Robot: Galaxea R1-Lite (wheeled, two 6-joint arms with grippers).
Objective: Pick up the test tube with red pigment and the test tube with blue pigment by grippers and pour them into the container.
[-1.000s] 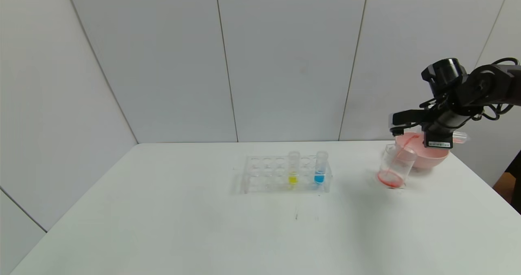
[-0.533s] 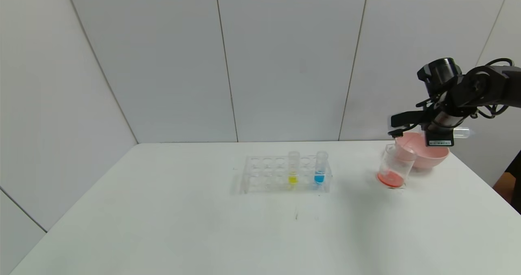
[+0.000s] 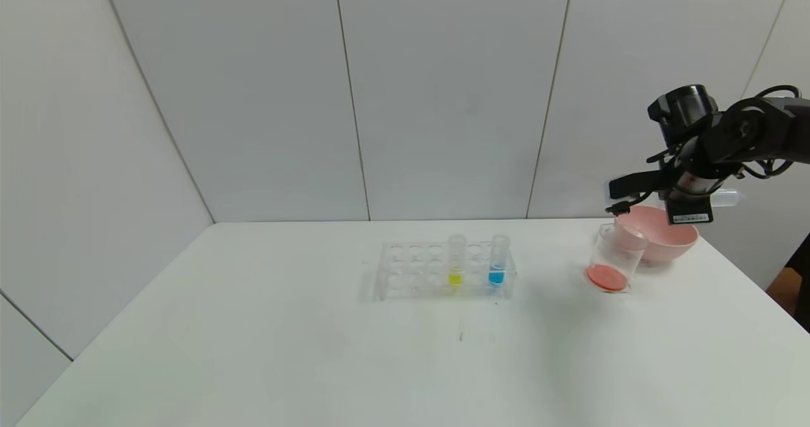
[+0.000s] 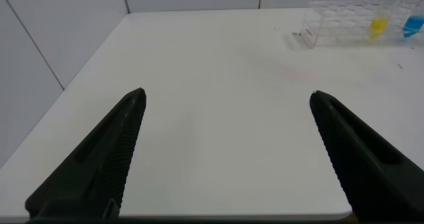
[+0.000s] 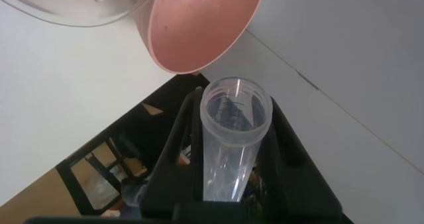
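Note:
My right gripper [image 3: 612, 194] is shut on a clear test tube [image 3: 728, 197] that lies about level and looks empty, just above the beaker and the bowl. In the right wrist view the tube [image 5: 228, 151] sits between the fingers of that gripper [image 5: 235, 105] with its open mouth outward. The glass beaker [image 3: 615, 253] stands below with orange-red liquid in its bottom. The blue-pigment tube [image 3: 498, 261] stands upright in the clear rack [image 3: 411, 269]. My left gripper [image 4: 226, 97] is open and empty over the table's near left part.
A pink bowl [image 3: 661, 238] stands right behind the beaker and shows in the right wrist view [image 5: 199, 25] beside the beaker's rim [image 5: 73, 8]. A yellow-liquid tube [image 3: 455, 262] stands in the rack next to the blue one. The table's right edge is close by.
The red stream into the beaker has stopped and the liquid has settled in its bottom. My right gripper has risen slightly with the emptied tube.

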